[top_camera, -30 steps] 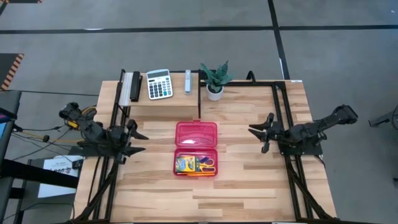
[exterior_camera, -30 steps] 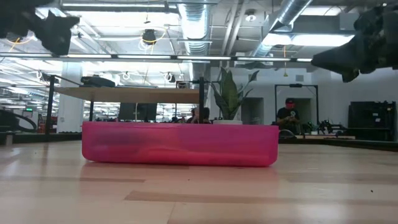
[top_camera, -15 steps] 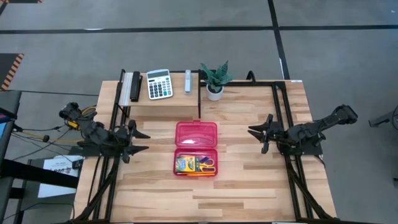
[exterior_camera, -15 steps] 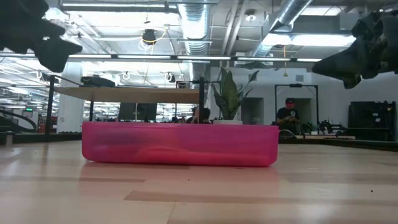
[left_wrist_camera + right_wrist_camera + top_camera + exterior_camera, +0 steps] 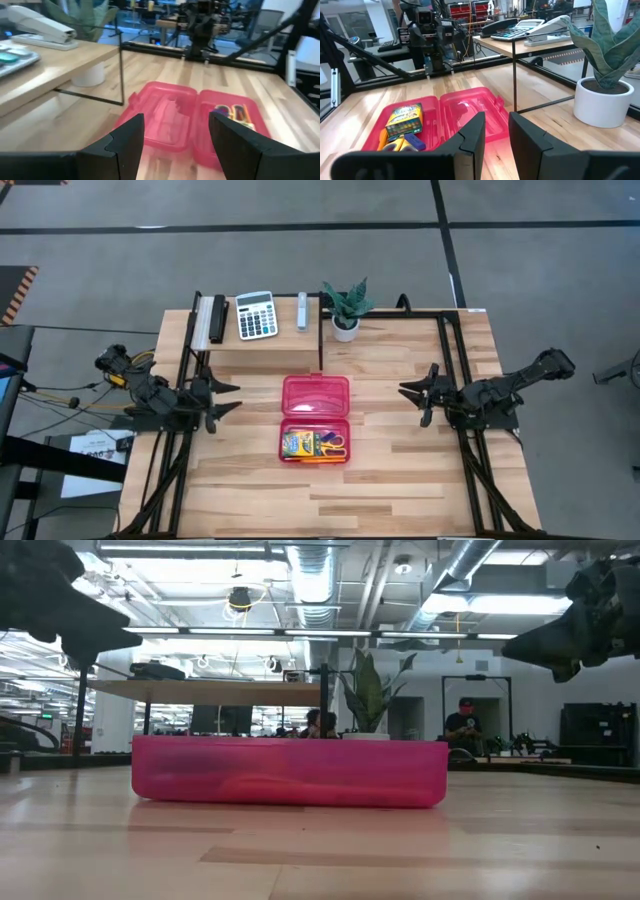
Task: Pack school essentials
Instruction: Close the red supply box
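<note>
Both arms hang above the table on either side of the open pink pencil case [image 5: 316, 420], neither one touching it. The left gripper [image 5: 226, 397] has its fingers parted wide with nothing between them; the right gripper [image 5: 415, 402] shows a narrower gap, also empty. The essentials sit in the case's near half: the crayon box [image 5: 298, 444] on one side, the yellow-handled scissors [image 5: 331, 445] right beside it, something orange along the edge. The far half, the lid, lies flat and bare.

What could go wrong? If closing the lid is next, I'd judge the risk to be a finger catching the thin lid edge badly and shoving the whole light case across the smooth wood instead of flipping it. The scissors also look to sit high, so the lid might not shut flat. And the metal frame post [image 5: 320, 345] stands just behind the case, close enough to snag an arm swinging in.

The views split the work nicely. The right wrist view reveals a small blue piece [image 5: 413, 142] tucked by the scissors, harder to make out from above. The low view shows only the case's pink wall [image 5: 290, 772], contents hidden, but it confirms both grippers ride well clear of the tabletop
</note>
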`<state>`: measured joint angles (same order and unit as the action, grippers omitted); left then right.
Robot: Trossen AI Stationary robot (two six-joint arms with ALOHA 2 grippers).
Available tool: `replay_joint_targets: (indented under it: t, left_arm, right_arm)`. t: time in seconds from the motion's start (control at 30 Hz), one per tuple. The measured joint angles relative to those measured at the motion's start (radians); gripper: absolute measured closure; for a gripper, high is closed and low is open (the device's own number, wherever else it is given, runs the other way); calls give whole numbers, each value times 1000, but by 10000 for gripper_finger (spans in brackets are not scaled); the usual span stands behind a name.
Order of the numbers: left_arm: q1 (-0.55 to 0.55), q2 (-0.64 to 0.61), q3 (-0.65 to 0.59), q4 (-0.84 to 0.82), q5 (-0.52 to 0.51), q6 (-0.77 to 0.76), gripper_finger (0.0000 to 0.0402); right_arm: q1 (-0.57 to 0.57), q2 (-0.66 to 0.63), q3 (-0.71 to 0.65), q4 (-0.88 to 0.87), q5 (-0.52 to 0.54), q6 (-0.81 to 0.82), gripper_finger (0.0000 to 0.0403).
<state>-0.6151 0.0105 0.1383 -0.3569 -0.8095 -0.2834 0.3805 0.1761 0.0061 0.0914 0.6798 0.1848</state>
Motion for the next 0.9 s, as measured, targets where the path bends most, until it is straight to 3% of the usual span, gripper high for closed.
replay_joint_targets:
  t: [0.13, 0.4, 0.57, 0.67, 0.9]
  left_arm:
    - [0, 0, 0, 1, -72, -30, 193]
    - [0, 0, 0, 58, -314, -156, 193]
    - [0, 0, 0, 129, -331, -137, 193]
    - [0, 1, 0, 136, -325, -231, 193]
    - [0, 3, 0, 95, -331, -358, 193]
  right_arm:
    - [0, 0, 0, -1, 0, 0, 295]
    - [1, -1, -1, -7, -30, 1, 295]
    - [22, -19, -1, -14, -144, -41, 295]
    - [46, -20, -1, -10, -241, -43, 295]
    - [79, -19, -1, -10, -257, -44, 295]
